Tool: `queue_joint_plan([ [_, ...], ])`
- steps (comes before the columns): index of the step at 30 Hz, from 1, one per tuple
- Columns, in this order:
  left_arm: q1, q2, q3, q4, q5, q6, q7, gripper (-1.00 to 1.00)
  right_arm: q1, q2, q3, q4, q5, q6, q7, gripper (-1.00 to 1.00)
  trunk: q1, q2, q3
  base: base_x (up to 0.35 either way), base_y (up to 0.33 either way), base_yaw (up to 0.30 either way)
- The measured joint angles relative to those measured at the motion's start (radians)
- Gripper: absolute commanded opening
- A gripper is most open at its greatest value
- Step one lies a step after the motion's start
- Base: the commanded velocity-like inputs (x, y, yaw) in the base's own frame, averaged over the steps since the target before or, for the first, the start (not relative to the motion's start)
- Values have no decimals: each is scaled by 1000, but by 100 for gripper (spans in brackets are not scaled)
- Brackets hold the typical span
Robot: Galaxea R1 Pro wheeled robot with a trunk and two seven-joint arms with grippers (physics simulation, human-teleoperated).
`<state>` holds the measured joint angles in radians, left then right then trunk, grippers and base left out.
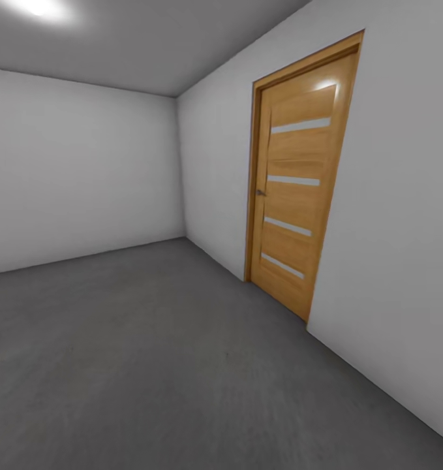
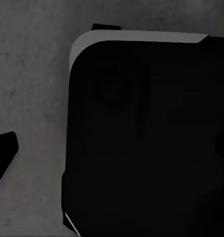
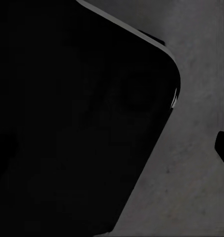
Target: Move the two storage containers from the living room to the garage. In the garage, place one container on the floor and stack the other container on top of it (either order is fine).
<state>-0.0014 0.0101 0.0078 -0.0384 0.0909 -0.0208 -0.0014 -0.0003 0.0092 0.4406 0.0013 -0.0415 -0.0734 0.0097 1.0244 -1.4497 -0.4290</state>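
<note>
Dark rounded robot body (image 2: 146,143) close under both wrist cameras, grey concrete floor (image 1: 149,365) beyond. Wooden door (image 1: 299,189) shut in white wall. Jaw opening: cannot tell. No container near them; stacking presumably undone.

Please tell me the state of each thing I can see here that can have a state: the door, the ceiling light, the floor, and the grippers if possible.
Wooden door: shut in its frame.
Door handle: level, not pressed.
Ceiling light: on.
Concrete floor: bare where it shows.
Dark robot body: close below both wrist cameras, above the floor.
Grippers: open or shut cannot be told.
</note>
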Motion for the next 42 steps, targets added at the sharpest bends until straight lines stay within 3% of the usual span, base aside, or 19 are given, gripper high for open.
queue_joint_plan([
  [36, 0, 1, 1, 0, 1, 0, 0, 100, 0, -1, 0, 0, -1, 0, 0, 100, 0, 0, 0, 323, 0, 0],
  [42, 0, 1, 1, 0, 1, 0, 1, 100, -1, -1, 0, 0, 0, 0, 0, 100, 0, 0, 0, 323, 0, 159],
])
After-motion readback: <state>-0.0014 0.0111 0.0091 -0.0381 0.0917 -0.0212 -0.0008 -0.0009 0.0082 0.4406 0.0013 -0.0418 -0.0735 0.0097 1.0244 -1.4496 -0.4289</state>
